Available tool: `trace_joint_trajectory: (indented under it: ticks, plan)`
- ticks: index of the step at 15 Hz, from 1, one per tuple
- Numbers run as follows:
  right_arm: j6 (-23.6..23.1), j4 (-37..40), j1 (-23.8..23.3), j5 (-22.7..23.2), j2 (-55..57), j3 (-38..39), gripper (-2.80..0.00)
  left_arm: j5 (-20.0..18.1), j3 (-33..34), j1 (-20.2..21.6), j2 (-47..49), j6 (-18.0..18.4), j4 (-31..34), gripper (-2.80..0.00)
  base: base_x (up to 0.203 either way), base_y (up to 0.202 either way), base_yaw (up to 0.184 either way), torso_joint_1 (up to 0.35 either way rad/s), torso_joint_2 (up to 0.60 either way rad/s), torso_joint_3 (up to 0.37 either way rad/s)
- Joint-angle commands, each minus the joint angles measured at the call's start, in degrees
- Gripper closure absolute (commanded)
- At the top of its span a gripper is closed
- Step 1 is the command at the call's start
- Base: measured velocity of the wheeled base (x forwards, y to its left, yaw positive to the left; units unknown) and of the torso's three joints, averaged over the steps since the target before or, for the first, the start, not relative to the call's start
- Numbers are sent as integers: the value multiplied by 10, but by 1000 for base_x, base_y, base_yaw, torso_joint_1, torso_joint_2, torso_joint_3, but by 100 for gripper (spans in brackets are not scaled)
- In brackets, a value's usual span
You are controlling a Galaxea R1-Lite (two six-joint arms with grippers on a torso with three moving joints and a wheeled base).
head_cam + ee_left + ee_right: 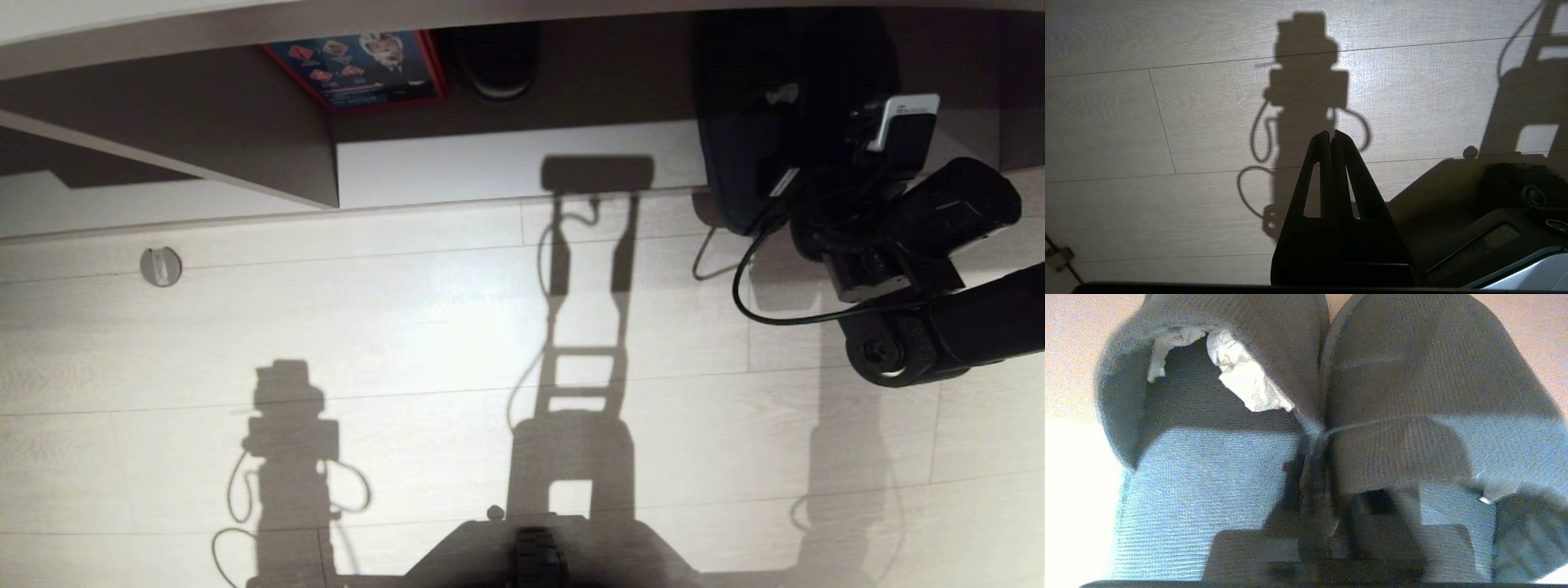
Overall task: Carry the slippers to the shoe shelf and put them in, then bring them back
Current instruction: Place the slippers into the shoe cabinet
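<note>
The slippers (739,122) are a dark pair lying side by side at the right end of the shoe shelf (490,167), on its pale base board. Close up, the slippers (1404,396) are ribbed blue-grey fabric, and one has white paper stuffing (1245,379) in its toe. My right gripper (1327,522) sits at their adjoining inner edges, which run up through its middle. The right arm (922,245) reaches in from the right. My left gripper (1330,134) hangs shut and empty over the floor.
A slanted divider panel (204,155) crosses the shelf's left part. A red-edged blue box (359,69) and a small black rounded object (496,61) stand at the shelf's back. A round metal fitting (161,266) sits in the pale plank floor. My base (539,555) is at the near edge.
</note>
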Motion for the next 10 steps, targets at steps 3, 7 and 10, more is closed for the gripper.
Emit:
trace_joint_trajectory:
  ticks: [3, 7, 10]
  plan:
    - [-2, -5, 0, 0, 0, -1, -280, 0, -1, 0, 0, 0, 0, 0, 0, 0, 0, 0, 0, 0]
    - [-4, -3, 0, 0, -6, 5, -280, 0, 0, 0, 0, 0, 0, 0, 0, 0, 0, 0, 0, 0]
    - [-4, -1, 1, 0, -20, 24, -280, 0, 0, 0, 0, 0, 0, 0, 0, 0, 0, 0, 0, 0]
